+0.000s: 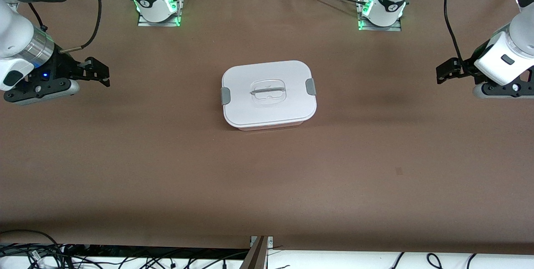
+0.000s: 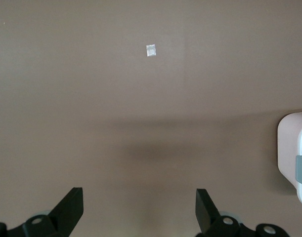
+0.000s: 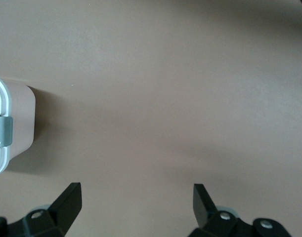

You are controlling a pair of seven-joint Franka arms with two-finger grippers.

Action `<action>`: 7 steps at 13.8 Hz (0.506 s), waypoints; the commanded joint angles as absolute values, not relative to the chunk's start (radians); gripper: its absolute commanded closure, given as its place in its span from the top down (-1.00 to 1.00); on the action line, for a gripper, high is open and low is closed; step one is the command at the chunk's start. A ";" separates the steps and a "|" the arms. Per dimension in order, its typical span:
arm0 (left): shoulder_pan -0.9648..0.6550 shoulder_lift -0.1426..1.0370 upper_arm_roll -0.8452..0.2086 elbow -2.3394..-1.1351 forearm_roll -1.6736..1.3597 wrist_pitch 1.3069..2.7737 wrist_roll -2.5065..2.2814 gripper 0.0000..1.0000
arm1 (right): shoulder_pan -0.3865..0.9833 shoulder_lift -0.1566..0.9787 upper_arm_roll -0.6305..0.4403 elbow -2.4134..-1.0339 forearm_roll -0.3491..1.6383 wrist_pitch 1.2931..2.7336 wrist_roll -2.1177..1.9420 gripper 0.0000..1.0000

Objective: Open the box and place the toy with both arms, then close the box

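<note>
The box (image 1: 269, 94) sits shut in the middle of the brown surface (image 1: 167, 169), its white lid (image 1: 292, 75) on and a grey clip (image 1: 310, 86) at each short end. My left claw (image 1: 445, 73) hangs released and empty over the surface toward my left arm's end. My right claw (image 1: 100, 74) hangs the same way, spread wide and holding nothing, toward my right arm's end.

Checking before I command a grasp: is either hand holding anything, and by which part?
Nothing is held. The left hand and right hand hang open over bare table, apart from the closed box.
</note>
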State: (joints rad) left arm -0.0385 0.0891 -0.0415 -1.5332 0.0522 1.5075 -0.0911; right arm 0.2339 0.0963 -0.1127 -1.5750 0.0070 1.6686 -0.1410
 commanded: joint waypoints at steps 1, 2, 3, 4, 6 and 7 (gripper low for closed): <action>-0.031 0.063 -0.038 -1.566 0.023 1.505 -0.109 1.00 | 0.222 0.103 -0.103 -1.555 0.008 1.660 -0.129 1.00; -0.025 0.063 -0.029 -1.565 -0.024 1.506 -0.109 1.00 | 0.222 0.103 -0.104 -1.555 0.008 1.660 -0.129 1.00; -0.025 0.064 0.000 -1.565 -0.070 1.506 -0.106 1.00 | 0.222 0.103 -0.103 -1.555 0.008 1.660 -0.129 1.00; -0.032 0.064 0.009 -1.565 -0.074 1.506 -0.101 1.00 | 0.222 0.103 -0.103 -1.555 0.008 1.658 -0.129 1.00; -0.008 0.075 0.011 -1.562 -0.072 1.506 -0.095 1.00 | 0.222 0.103 -0.104 -1.555 0.008 1.660 -0.129 1.00; 0.009 0.090 0.009 -1.551 -0.072 1.505 -0.100 1.00 | 0.222 0.103 -0.104 -1.555 0.008 1.660 -0.129 1.00</action>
